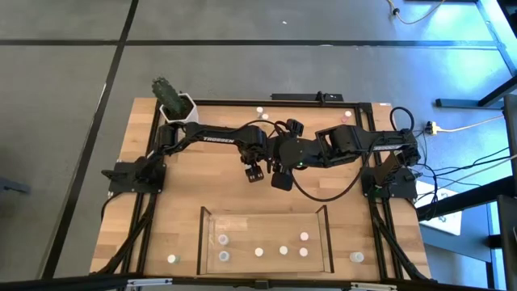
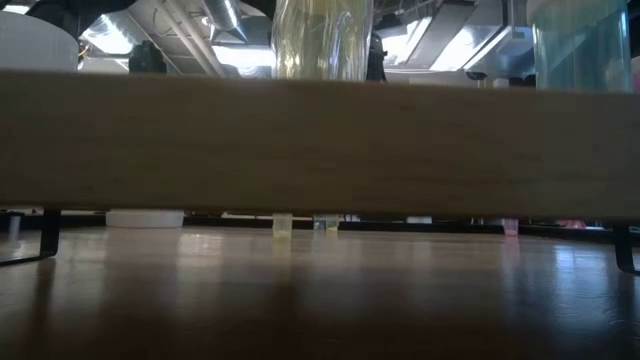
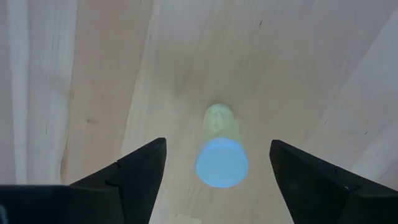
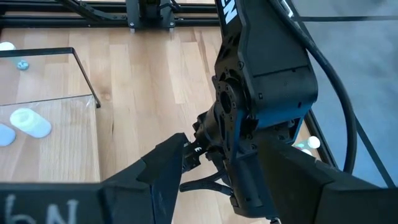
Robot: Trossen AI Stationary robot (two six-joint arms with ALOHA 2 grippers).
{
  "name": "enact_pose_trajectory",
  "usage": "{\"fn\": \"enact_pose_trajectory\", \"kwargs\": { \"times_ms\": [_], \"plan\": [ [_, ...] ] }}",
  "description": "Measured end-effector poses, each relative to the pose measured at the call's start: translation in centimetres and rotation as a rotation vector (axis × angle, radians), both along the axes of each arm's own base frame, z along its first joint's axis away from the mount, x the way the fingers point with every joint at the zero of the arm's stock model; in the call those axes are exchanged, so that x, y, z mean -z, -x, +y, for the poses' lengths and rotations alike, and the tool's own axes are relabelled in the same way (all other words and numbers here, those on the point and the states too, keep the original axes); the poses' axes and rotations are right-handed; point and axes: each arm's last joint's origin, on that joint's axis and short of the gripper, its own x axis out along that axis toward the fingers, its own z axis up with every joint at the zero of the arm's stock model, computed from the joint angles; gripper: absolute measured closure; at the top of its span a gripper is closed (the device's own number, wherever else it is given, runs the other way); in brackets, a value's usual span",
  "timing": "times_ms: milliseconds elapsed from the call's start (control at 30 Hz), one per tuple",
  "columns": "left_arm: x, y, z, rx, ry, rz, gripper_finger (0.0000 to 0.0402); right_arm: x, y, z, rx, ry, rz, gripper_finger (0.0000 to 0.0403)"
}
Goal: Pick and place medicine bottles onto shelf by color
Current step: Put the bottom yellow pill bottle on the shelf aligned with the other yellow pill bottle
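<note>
In the left wrist view a small medicine bottle (image 3: 222, 149) with a pale greenish body and a pale cap stands upright on the wooden table. My left gripper (image 3: 217, 142) points down over it, open, with one finger on either side and a clear gap to each. In the high view the left gripper (image 1: 255, 170) is at mid-table and hides that bottle. My right gripper (image 1: 281, 179) hovers right beside it, raised and open with nothing between its fingers. The shelf (image 1: 327, 234), a clear-walled tray near the front edge, holds several bottles, such as one (image 1: 259, 251) standing on its floor.
Loose bottles stand outside the shelf at the front left (image 1: 172, 259) and front right (image 1: 357, 257), and at the far edge (image 1: 260, 110) (image 1: 347, 115). A white pot with a cactus (image 1: 174, 103) sits at the far left corner. The left arm's wrist (image 4: 261, 93) shows in the right wrist view.
</note>
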Motion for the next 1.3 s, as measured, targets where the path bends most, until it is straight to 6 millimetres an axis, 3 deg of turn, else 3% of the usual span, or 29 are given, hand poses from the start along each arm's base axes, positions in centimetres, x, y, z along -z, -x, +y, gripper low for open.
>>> {"fn": "enact_pose_trajectory", "kwargs": {
  "times_ms": [500,1000,1300],
  "plan": [
    [0.00,0.01,0.02,-0.001,-0.001,0.000,0.0219,0.00,0.00,0.01,0.000,0.000,0.000,0.0196],
    [-0.02,0.05,0.03,-0.017,-0.001,0.003,0.0277,0.00,0.00,0.01,0.000,0.000,0.000,0.0196],
    [-0.03,0.19,0.09,-0.030,0.001,0.015,0.0288,0.00,0.00,0.01,0.000,0.000,0.000,0.0196]
  ]
}}
